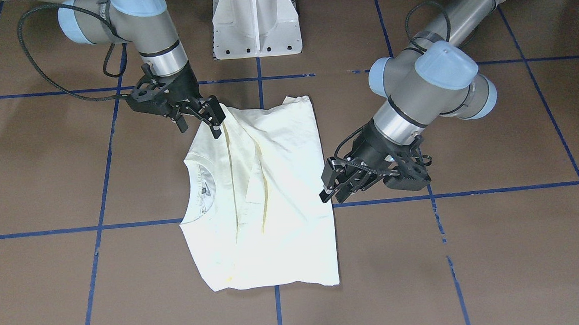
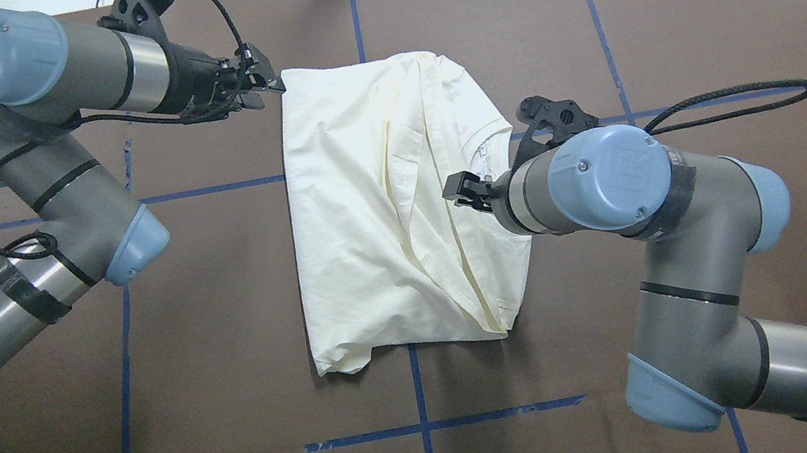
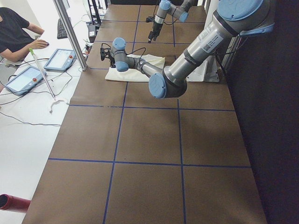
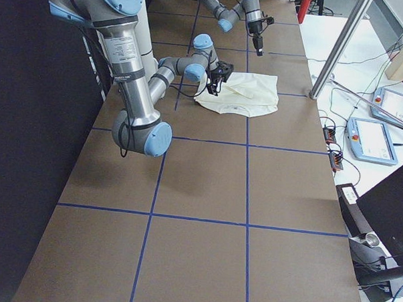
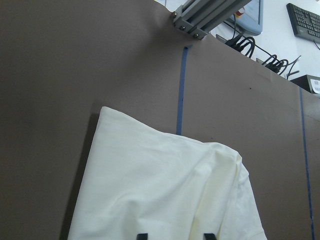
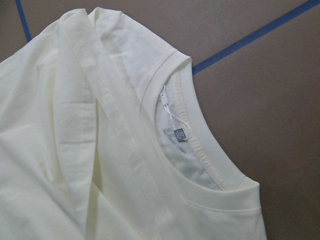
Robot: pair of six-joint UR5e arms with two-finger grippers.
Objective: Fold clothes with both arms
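The pale cream shirt [image 1: 282, 208] [image 2: 362, 225] lies mid-table, its sleeves folded in over the body and its ribbed collar [image 1: 198, 183] [image 6: 205, 145] towards my right side. My left gripper [image 1: 332, 197] [image 2: 267, 88] hovers at the far left corner of the shirt. The left wrist view shows its two fingertips [image 5: 142, 236] apart, with cloth [image 5: 165, 200] below and nothing between them, so it is open. My right gripper [image 1: 202, 127] [image 2: 464, 191] hangs over the shirt's near shoulder by the collar, and its fingers look spread. They do not show in the right wrist view.
The white pedestal [image 1: 256, 24] stands at the robot's side of the table. Blue tape lines [image 1: 278, 314] cross the brown tabletop. Off the far edge are a metal post [image 3: 70, 32], tablets [image 3: 58, 59] and a seated person [image 3: 14, 32].
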